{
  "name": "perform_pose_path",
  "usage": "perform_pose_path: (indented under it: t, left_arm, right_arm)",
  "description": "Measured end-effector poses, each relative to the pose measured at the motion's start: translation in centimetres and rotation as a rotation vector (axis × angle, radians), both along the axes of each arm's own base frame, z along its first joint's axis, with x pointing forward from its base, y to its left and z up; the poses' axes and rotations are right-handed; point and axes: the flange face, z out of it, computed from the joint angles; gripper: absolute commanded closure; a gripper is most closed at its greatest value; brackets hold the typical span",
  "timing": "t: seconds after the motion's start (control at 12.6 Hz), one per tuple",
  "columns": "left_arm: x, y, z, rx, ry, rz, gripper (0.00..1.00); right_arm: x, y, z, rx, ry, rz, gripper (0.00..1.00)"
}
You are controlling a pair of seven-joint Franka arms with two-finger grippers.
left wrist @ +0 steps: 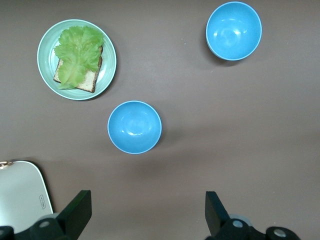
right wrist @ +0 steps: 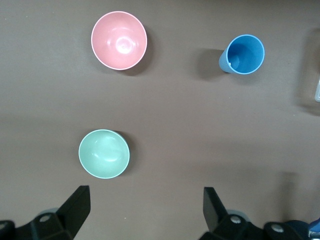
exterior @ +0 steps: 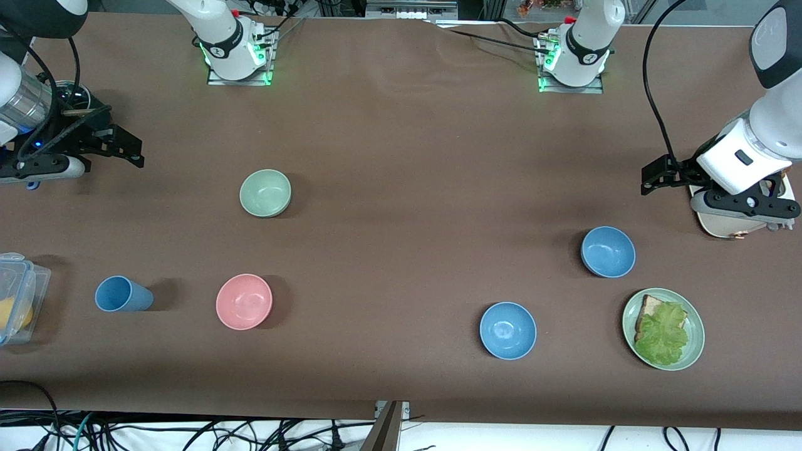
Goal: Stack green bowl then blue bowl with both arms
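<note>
The green bowl (exterior: 265,193) stands upright on the brown table toward the right arm's end; it also shows in the right wrist view (right wrist: 104,153). One blue bowl (exterior: 608,251) sits toward the left arm's end and shows in the left wrist view (left wrist: 134,127). A second, look-alike blue bowl (exterior: 507,330) lies nearer the front camera and also shows in that wrist view (left wrist: 234,31). My right gripper (exterior: 135,153) (right wrist: 145,190) hangs open and empty over the table's end, apart from the green bowl. My left gripper (exterior: 648,180) (left wrist: 147,195) is open and empty, up over the table beside the first blue bowl.
A pink bowl (exterior: 244,301) (right wrist: 119,40) and a blue cup (exterior: 122,294) (right wrist: 244,54) stand nearer the front camera than the green bowl. A green plate (exterior: 694,319) (left wrist: 107,60) holds bread and lettuce. A white board (exterior: 720,222) lies under the left wrist. A clear box (exterior: 19,275) sits at the table's end.
</note>
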Motion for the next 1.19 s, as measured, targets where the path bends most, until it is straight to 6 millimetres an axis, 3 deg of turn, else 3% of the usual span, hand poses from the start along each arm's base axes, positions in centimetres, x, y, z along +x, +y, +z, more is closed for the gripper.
perform_pose_path:
  t: [0.64, 0.96, 1.19]
  left_arm:
    - [0.2, 1.0, 0.8, 0.000, -0.017, 0.019, 0.00]
    - [0.3, 3.1, 1.0, 0.000, -0.021, 0.054, 0.00]
    - [0.3, 3.3, 1.0, 0.000, -0.021, 0.056, 0.00]
  right_arm:
    - [0.0, 0.0, 0.0, 0.000, 0.000, -0.001, 0.00]
    - [0.0, 0.0, 0.0, 0.000, 0.000, -0.002, 0.00]
    - [0.0, 0.0, 0.0, 0.000, 0.000, -0.002, 0.00]
